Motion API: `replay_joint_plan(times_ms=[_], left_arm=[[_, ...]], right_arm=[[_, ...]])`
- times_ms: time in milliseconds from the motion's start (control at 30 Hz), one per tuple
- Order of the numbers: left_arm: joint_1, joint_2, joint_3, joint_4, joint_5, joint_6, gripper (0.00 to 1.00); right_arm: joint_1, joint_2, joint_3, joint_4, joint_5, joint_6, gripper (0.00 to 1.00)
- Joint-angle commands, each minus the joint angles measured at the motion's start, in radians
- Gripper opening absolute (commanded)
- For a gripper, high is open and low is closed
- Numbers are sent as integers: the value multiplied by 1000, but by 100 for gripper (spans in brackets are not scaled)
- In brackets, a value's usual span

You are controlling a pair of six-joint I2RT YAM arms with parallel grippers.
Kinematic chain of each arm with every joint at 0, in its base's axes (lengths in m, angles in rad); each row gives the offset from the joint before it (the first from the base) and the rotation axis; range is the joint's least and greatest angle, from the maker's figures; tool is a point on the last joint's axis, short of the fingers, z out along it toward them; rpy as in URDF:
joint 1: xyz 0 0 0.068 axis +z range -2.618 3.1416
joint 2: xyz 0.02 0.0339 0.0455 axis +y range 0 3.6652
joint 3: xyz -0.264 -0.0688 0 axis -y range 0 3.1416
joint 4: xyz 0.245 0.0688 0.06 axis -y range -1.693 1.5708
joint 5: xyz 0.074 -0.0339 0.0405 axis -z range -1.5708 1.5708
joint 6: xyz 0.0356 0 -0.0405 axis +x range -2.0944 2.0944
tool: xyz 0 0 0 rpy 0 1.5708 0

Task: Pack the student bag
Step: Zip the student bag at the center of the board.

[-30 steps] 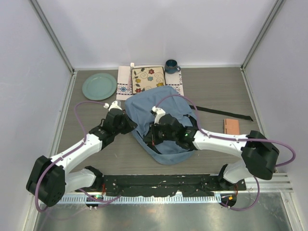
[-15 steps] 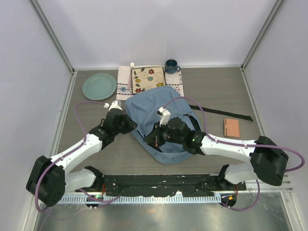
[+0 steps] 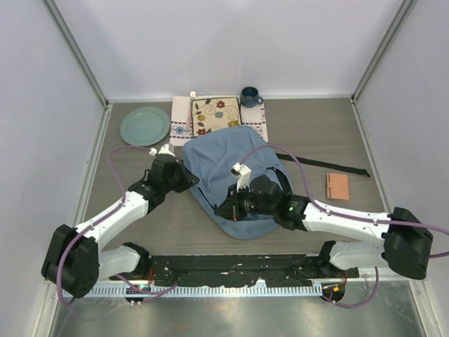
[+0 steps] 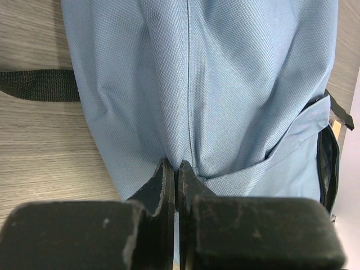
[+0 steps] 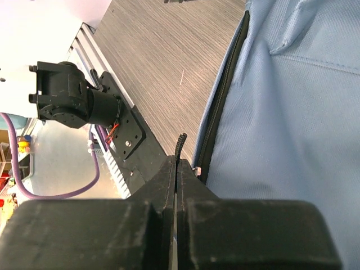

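Note:
The student bag [image 3: 235,175] is a light-blue fabric backpack lying flat mid-table. My left gripper [image 3: 188,180] is at its left edge, shut on a pinched fold of the blue fabric [image 4: 176,166]. In the left wrist view the bag [image 4: 225,84] fills the frame, with a black strap [image 4: 36,84] at the left. My right gripper [image 3: 226,210] is at the bag's near-left rim, shut on the black zipper pull [image 5: 180,144], whose tip sticks out above the jaws. The dark zipper line [image 5: 224,98] runs along the bag's edge [image 5: 298,112] just right of that pull.
At the back lie a green plate [image 3: 144,126], an embroidered white mat [image 3: 181,121], a floral square item [image 3: 216,114] and a blue mug [image 3: 250,96]. A small brown booklet [image 3: 338,186] and a black strap [image 3: 330,166] lie to the right. An arm base mount [image 5: 73,98] stands near.
My right gripper has slid toward the near edge along the bag's rim, staying shut, and the right arm's elbow has swung out to the right. The left gripper has barely moved.

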Motion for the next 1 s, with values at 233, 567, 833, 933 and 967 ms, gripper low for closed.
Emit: replay_joint_plan(times_ms=[233,567,833,933,967], left_arm=[[91,-12,41,61,-7,46,0],[83,-300,-80,-145,96,-140,97],[-101,-481,-207,-170,4,-405,97],[-227,-452,-201,-134,-105,-439,97],[-271,-420,-198,-98,-116,-454,96]], right_arm=[[37,-149,-57,-20,60,40,1],[37,-137,-106,109,179,105,1],[37,-111,-104,141,154,105,1],[37,-119,-110,141,153,106,1],[37,-123,-114,141,154,108,1]])
